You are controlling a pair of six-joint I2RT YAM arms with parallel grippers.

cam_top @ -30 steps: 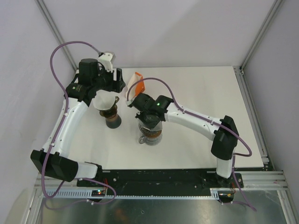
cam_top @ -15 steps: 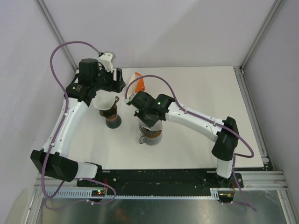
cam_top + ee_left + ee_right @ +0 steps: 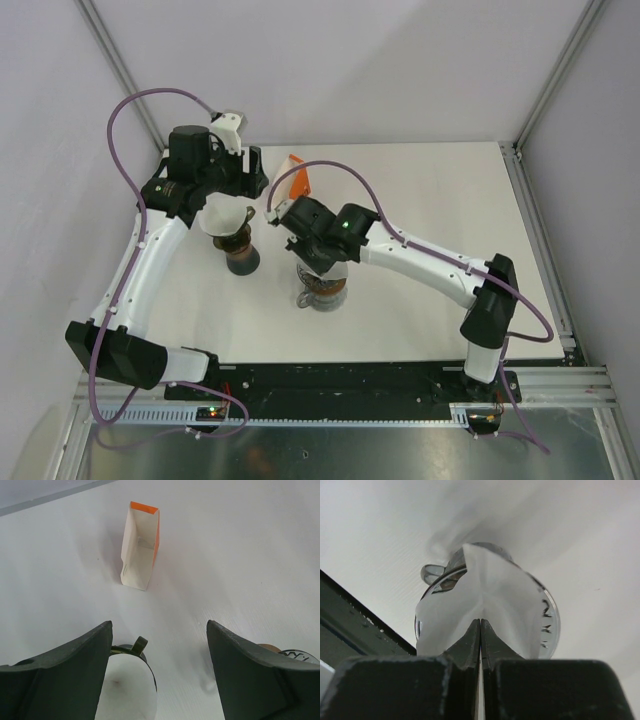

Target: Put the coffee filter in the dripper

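Observation:
My right gripper point(image 3: 480, 621) is shut on the white paper coffee filter point(image 3: 505, 600), pinching its creased middle. The filter hangs over the mouth of the glass dripper point(image 3: 551, 625), whose clear rim with black lettering shows around it. In the top view the right gripper point(image 3: 317, 258) sits directly over this glass dripper point(image 3: 322, 290) in the middle of the table, and hides part of the filter. My left gripper point(image 3: 157, 626) is open and empty. It hovers above a second dripper point(image 3: 146, 664) that has a white filter point(image 3: 125, 690) in it.
The second dripper with its white filter point(image 3: 226, 214) stands on a dark brown base point(image 3: 241, 260) at the left, under my left gripper point(image 3: 250, 172). An open orange-and-white carton point(image 3: 296, 180) lies behind the two drippers; it also shows in the left wrist view point(image 3: 140, 547). The white table point(image 3: 450, 200) stretches to the right.
My right gripper has risen slightly over the glass dripper, with the filter in it. The left arm has not moved.

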